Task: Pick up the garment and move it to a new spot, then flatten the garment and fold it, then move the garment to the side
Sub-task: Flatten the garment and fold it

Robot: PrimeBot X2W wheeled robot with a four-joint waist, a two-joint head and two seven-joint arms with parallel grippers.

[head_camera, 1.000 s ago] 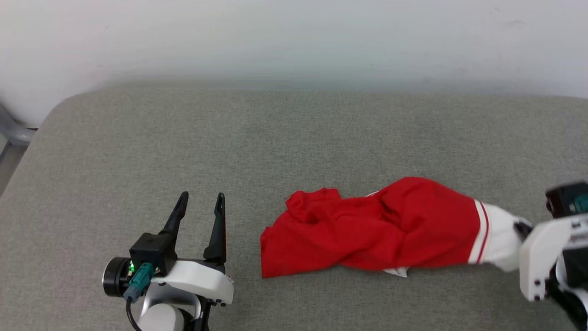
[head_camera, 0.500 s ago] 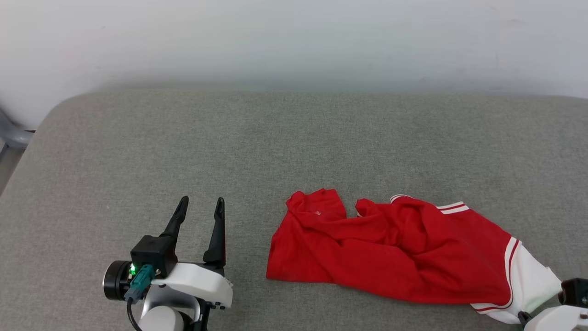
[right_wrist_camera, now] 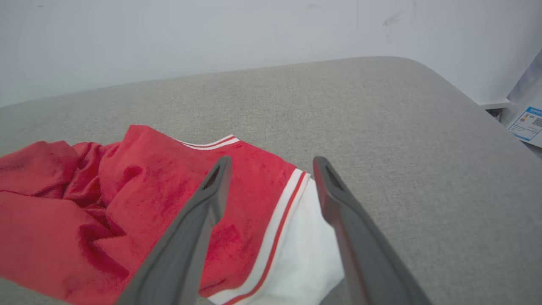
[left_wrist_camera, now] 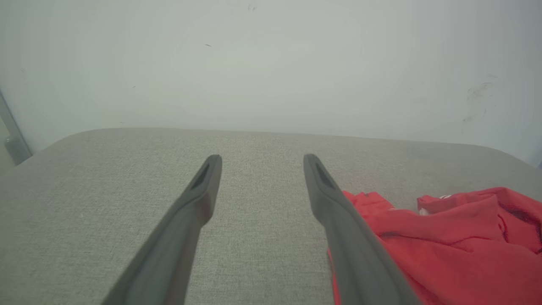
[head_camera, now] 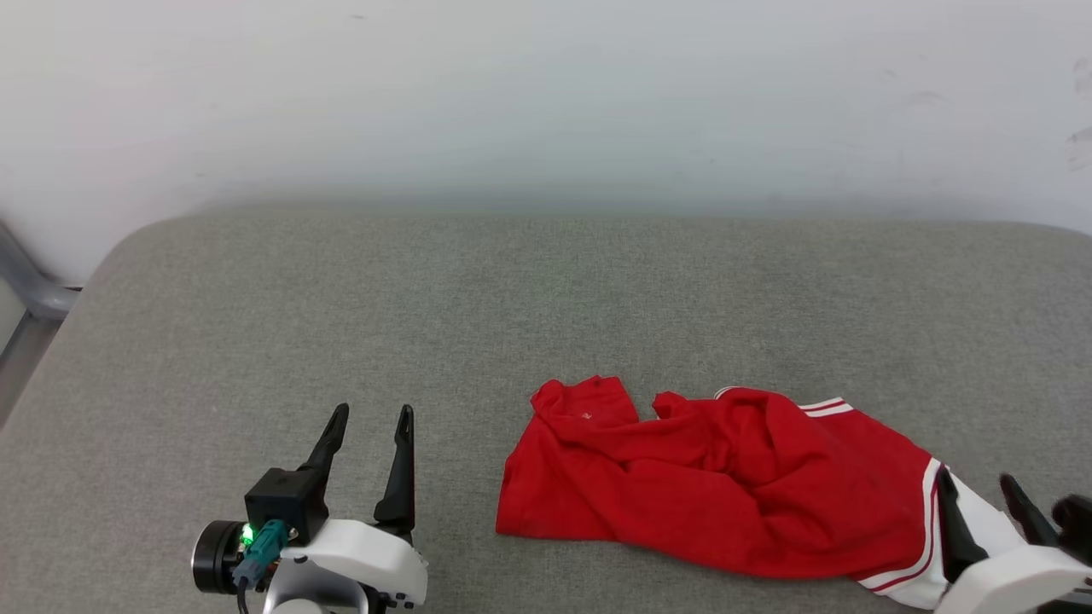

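Gaping empty, the right gripper (head_camera: 974,489) straddles the garment (head_camera: 725,486) at its white sleeve (right_wrist_camera: 305,254); the left gripper (head_camera: 368,415) gapes nearby

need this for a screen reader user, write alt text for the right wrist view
A crumpled red garment with a white sleeve and striped trim lies on a grey cushion, seen past the right gripper, its two dark fingers open. A pale wall stands behind.
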